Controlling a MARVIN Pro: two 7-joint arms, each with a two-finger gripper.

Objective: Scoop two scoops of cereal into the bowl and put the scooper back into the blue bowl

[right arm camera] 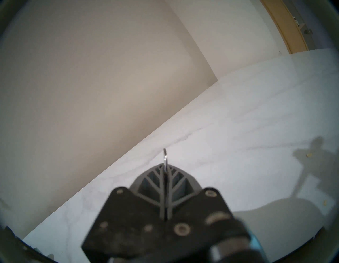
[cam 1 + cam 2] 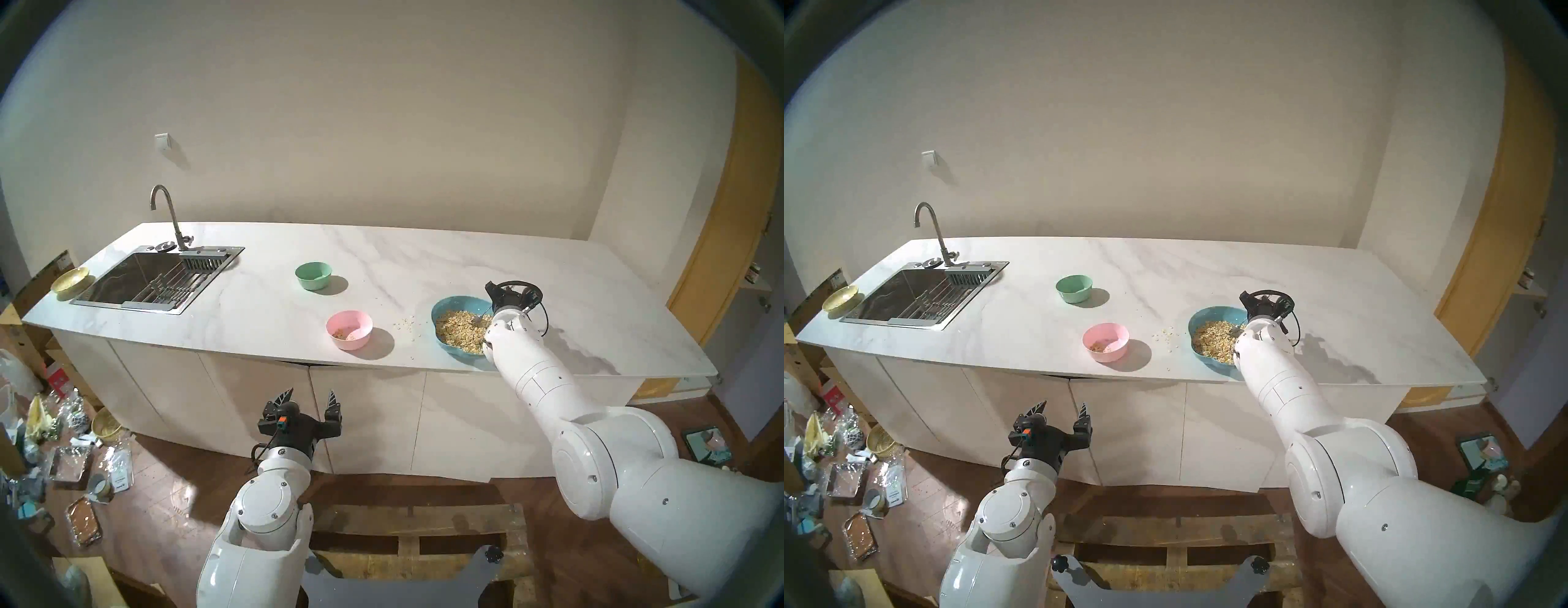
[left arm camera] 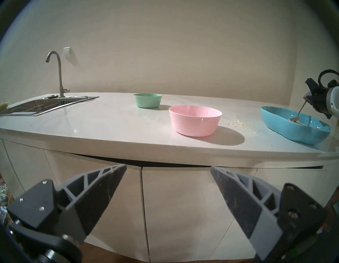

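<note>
Working from the left of the scene, the left end effector is hanging idle in front of the cabinet doors, below the desk edge, its fingers spread wide apart and gripping nothing. Further right, the pink bowl is sitting near the front edge and holding only a thin scatter of flakes on its floor, which suggests that one scoop at most has gone in, though that is a judgement. A few spilled flakes are lying on the desk between it and the blue bowl, which is sitting at the right with the cereal heaped inside. The right end effector is clamping its fingers together on the handle of the spoon, whose head is resting down in the heap, touching the flakes. So the step in hand is most likely loading a scoop. The next move is calling for a shallow dig, then keeping the spoon head level while lifting clear of the scalloped rim and carrying it left over the pink bowl, since any tilt would be adding to the spill.
</note>
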